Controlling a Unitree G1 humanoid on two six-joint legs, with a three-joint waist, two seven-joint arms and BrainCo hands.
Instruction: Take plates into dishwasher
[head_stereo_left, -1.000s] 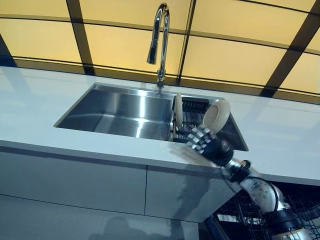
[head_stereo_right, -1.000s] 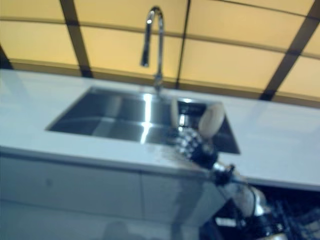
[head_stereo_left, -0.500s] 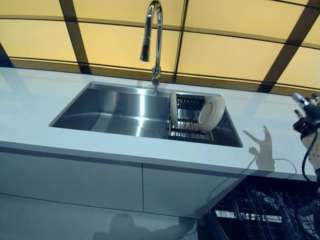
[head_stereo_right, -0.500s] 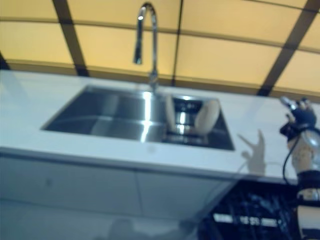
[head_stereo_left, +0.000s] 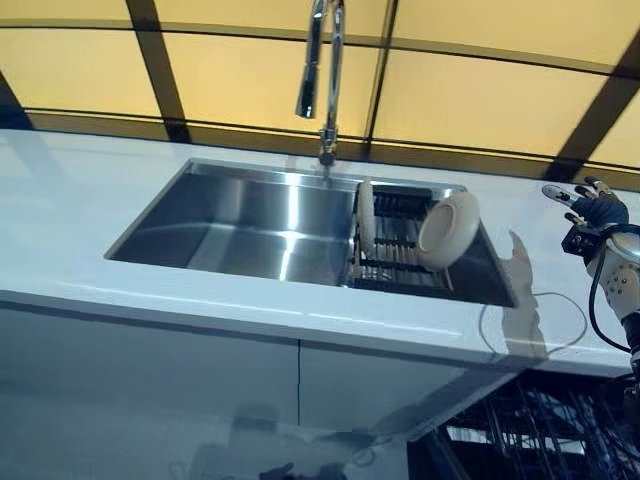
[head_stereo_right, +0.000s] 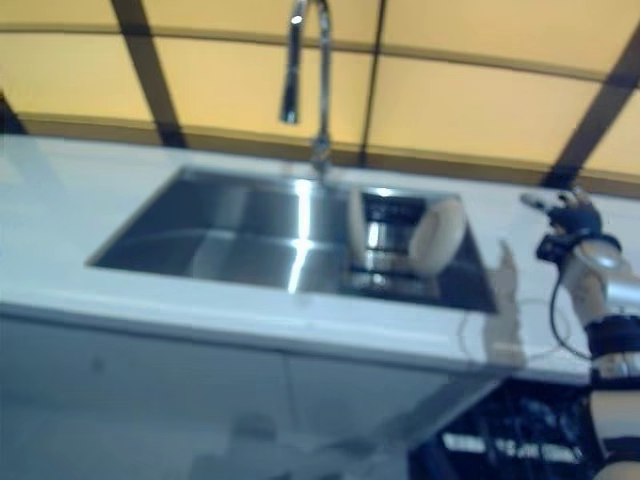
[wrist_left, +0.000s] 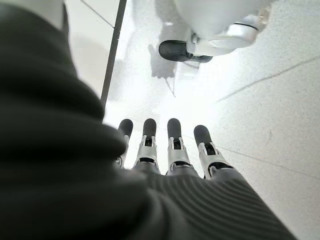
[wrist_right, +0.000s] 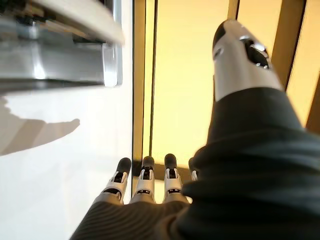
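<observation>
Stainless steel forms the rectangular sink basin (head_stereo_left: 250, 220), which is set into a pale white countertop (head_stereo_left: 70, 200) below a tall chrome gooseneck tap (head_stereo_left: 325, 70). At the basin's right end sits a dark wire dish rack (head_stereo_left: 395, 250). Two cream-coloured round dishes stand in it on edge: a thin flat plate (head_stereo_left: 365, 215) upright at the rack's left side, and a deeper, bowl-like plate (head_stereo_left: 447, 231) leaning at the rack's right side. Whether the two dishes touch each other is hard to say from the head views.

Well to the right of the rack, above the bare countertop, the right hand (head_stereo_left: 590, 205) is raised with its fingers (wrist_right: 145, 182) stretched out straight and its thumb (wrist_right: 235, 55) apart from them; it holds nothing and touches neither plate. Both plates lie to the hand's left, with a stretch of white counter between them and the hand. Behind the counter runs a yellow panelled wall with dark brown frames (head_stereo_left: 480, 100). Under the counter's right end, dark wire dishwasher racks (head_stereo_left: 520, 430) show.

The left hand (wrist_left: 165, 150) appears in its own wrist view, hanging empty over a light speckled floor (wrist_left: 270, 100), its fingers straight and relaxed.
</observation>
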